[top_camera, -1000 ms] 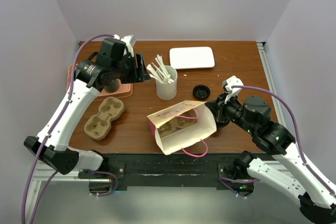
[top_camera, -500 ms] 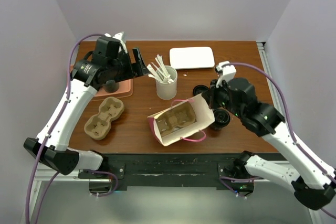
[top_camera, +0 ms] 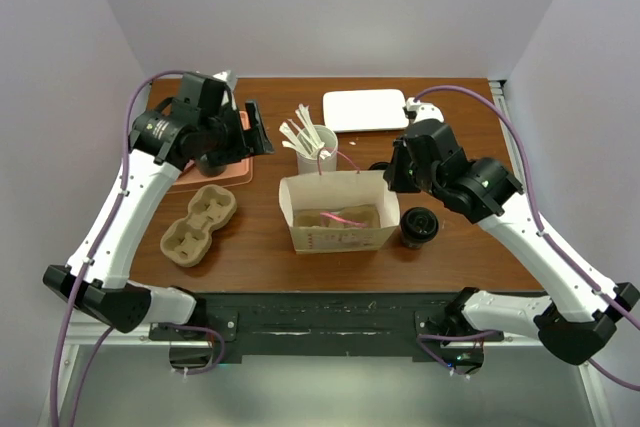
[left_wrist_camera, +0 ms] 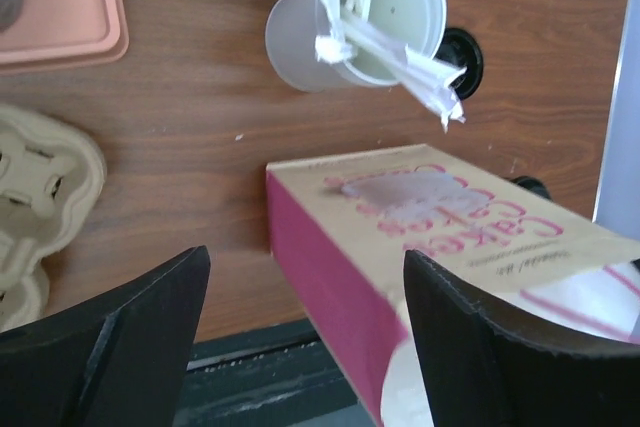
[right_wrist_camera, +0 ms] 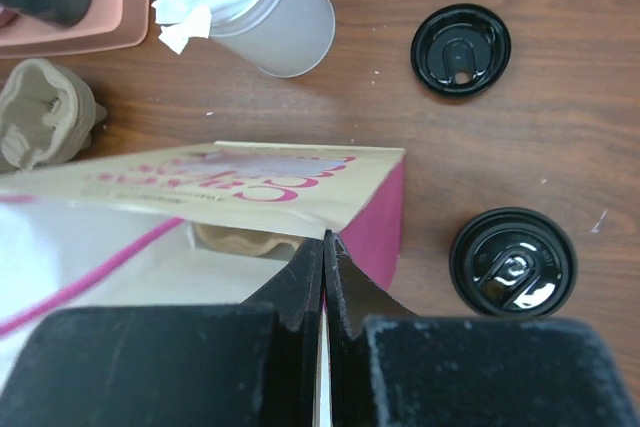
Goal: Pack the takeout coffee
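Note:
The takeout coffee (top_camera: 420, 227), a small dark cup with a black lid (right_wrist_camera: 513, 262), stands on the table just right of the paper bag. The tan bag with pink sides (top_camera: 335, 215) stands upright with its mouth open, and a tan cup carrier (right_wrist_camera: 240, 239) lies inside it. My right gripper (right_wrist_camera: 325, 237) is shut on the bag's upper right edge (top_camera: 392, 182). My left gripper (left_wrist_camera: 305, 297) hangs open above the table, behind and left of the bag (left_wrist_camera: 440, 217), with nothing between its fingers (top_camera: 255, 135).
A white cup of stirrers (top_camera: 318, 155) stands just behind the bag. A loose black lid (right_wrist_camera: 461, 49) lies behind the coffee. A second cup carrier (top_camera: 200, 222) lies at the left, a pink tray (top_camera: 225, 169) at the back left, a white tray (top_camera: 365, 109) at the back.
My right gripper has moved back a little, pulling the bag from lying on its side to upright. The left gripper has opened wider and drawn back a little.

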Controlling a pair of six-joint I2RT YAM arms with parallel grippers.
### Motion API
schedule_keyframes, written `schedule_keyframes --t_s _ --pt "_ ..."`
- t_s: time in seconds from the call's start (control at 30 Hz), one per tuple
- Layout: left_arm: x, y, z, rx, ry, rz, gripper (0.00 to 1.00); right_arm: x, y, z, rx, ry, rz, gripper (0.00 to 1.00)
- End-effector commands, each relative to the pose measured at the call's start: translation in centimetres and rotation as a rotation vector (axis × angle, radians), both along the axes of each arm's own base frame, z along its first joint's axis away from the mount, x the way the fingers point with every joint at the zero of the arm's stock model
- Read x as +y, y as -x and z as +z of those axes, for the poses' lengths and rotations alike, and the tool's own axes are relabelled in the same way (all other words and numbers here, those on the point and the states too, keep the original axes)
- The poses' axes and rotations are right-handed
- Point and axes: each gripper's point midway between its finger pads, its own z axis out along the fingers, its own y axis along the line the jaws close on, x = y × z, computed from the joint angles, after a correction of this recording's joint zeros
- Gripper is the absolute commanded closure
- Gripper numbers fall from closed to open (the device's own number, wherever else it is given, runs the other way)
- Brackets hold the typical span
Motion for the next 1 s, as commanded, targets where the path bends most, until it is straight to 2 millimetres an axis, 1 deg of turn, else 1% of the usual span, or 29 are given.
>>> schedule_keyframes --t_s 0.0,0.03,0.07,0.1,0.13,0.17,0.2,0.23,0.3,0.33,0.37,0.4,0.43,0.47,0.5,0.53,0.57,0.6,0.63,0.7,0.73,0.77,0.8,0.83,0.87,0.9,0.93,0.97 --pt "-1.0 3.4 1.3 -0.007 -0.039 -0.061 0.18 0.3 0.3 0.0 0.057 -0.047 -0.059 1.0" --pt "-1.6 3.8 1.3 0.003 -0.02 -0.055 0.19 0.4 0.1 0.1 0.054 -0.049 -0.058 0.99" --pt "-2.6 4.6 1.3 0.009 -0.005 -0.084 0.2 0.5 0.0 0.1 0.056 -0.049 -0.061 0.97" --pt "-3.1 5.0 1.3 0.013 0.012 -0.091 0.21 0.5 -0.1 0.2 0.05 -0.053 -0.068 0.9" --pt "-3.6 5.5 1.3 0.026 0.043 -0.093 0.23 0.4 -0.3 0.3 0.044 -0.052 -0.078 0.85" --pt "-4.1 6.1 1.3 0.032 0.052 -0.105 0.24 0.2 -0.2 0.3 0.039 -0.053 -0.085 0.82" --pt "-4.2 6.5 1.1 0.047 0.057 -0.101 0.25 0.1 -0.4 0.5 0.03 -0.055 -0.09 0.8" --pt "-3.9 6.6 0.7 0.055 0.042 -0.094 0.27 -0.1 -0.5 0.7 0.017 -0.053 -0.101 0.8" --pt "-3.7 6.9 -0.1 0.074 0.009 -0.1 0.27 -0.5 -0.6 1.1 0.001 -0.056 -0.118 0.75" --pt "-3.8 6.9 -0.2 0.08 0.006 -0.103 0.28 -0.7 -0.8 1.4 -0.013 -0.055 -0.13 0.68" --pt "-3.9 6.9 -0.4 0.081 0.005 -0.111 0.29 -0.8 -0.7 1.7 -0.024 -0.058 -0.127 0.65" --pt "-4.2 6.6 -0.7 0.08 0.004 -0.121 0.3 -0.7 -0.8 2.5 -0.045 -0.07 -0.118 0.62" --pt "-4.6 6.6 -0.9 0.085 0.012 -0.136 0.32 -0.7 -0.8 2.9 -0.059 -0.072 -0.107 0.54" --pt "-5.1 6.3 -1.1 0.08 0.018 -0.15 0.33 -0.7 -0.7 3.3 -0.075 -0.06 -0.075 0.5" --pt "-5.3 6.2 -1.8 0.095 0.011 -0.162 0.33 -0.7 -0.8 3.7 -0.087 -0.059 -0.073 0.47" --pt "-5.7 6.3 -2.1 0.106 0.021 -0.177 0.34 -0.9 -0.8 3.6 -0.08 -0.042 -0.081 0.47" --pt "-6.2 6.0 -2.1 0.094 0.034 -0.188 0.34 -1.4 -1.0 3.9 -0.087 -0.025 -0.098 0.47" --pt "-6.4 5.8 -2.5 0.098 0.033 -0.195 0.35 -1.5 -1.0 4.5 -0.096 -0.02 -0.097 0.47" --pt "-6.6 5.7 -2.5 0.091 0.042 -0.202 0.36 -1.6 -1.0 4.7 -0.102 -0.014 -0.092 0.47" --pt "-6.8 5.0 -2.6 0.076 0.033 -0.202 0.39 -1.9 -1.2 5.7 -0.135 -0.007 -0.095 0.49" --pt "-6.8 4.7 -2.6 0.069 0.023 -0.199 0.42 -2.3 -1.2 5.9 -0.141 0.005 -0.11 0.5" --pt "-6.9 4.4 -2.3 0.062 0.018 -0.201 0.43 -2.9 -1.3 6.0 -0.143 0.013 -0.138 0.49" --pt "-6.8 4.0 -2.8 0.067 -0.009 -0.208 0.44 -4.4 -1.4 5.8 -0.144 0.058 -0.197 0.47" --pt "-6.7 3.8 -3.0 0.067 -0.027 -0.209 0.48 -5.4 -1.6 5.7 -0.139 0.074 -0.233 0.47" --pt "-6.7 3.6 -2.9 0.062 -0.04 -0.213 0.5 -6.3 -1.7 5.5 -0.139 0.101 -0.247 0.48" --pt "-6.6 3.2 -3.3 0.063 -0.068 -0.219 0.53 -7.1 -1.8 4.7 -0.123 0.124 -0.265 0.53" --pt "-6.5 3.0 -3.3 0.061 -0.077 -0.221 0.6 -8.6 -2.2 4.2 -0.108 0.14 -0.315 0.53" --pt "-6.5 2.8 -2.8 0.055 -0.084 -0.226 0.65 -9.4 -2.3 3.7 -0.093 0.156 -0.326 0.52"
